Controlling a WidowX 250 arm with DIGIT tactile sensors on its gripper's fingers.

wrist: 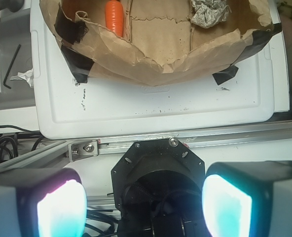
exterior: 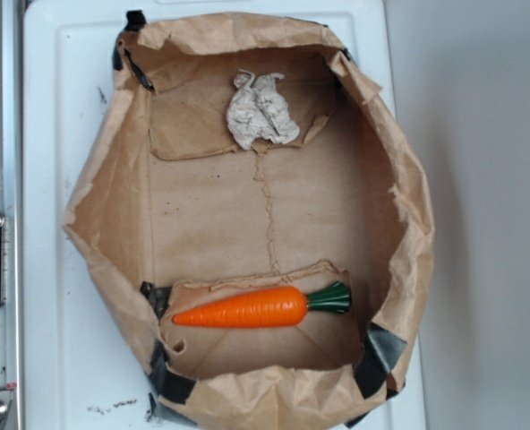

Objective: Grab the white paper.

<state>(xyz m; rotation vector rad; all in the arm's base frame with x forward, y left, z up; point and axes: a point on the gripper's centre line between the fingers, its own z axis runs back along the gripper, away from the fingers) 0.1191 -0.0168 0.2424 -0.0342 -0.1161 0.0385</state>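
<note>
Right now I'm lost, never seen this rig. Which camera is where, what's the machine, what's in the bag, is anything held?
The machine is a small robot arm with a two-fingered gripper. The exterior picture looks straight down on a brown paper bag with its sides folded open, taped onto a white board. The wrist picture comes from a camera on the arm itself; the two glowing pads at the bottom are its fingers, standing apart with nothing between them. They are well short of the bag. Inside the bag lie a crumpled white paper at one end and an orange toy carrot at the other, apart from each other. Nothing is held.
</note>
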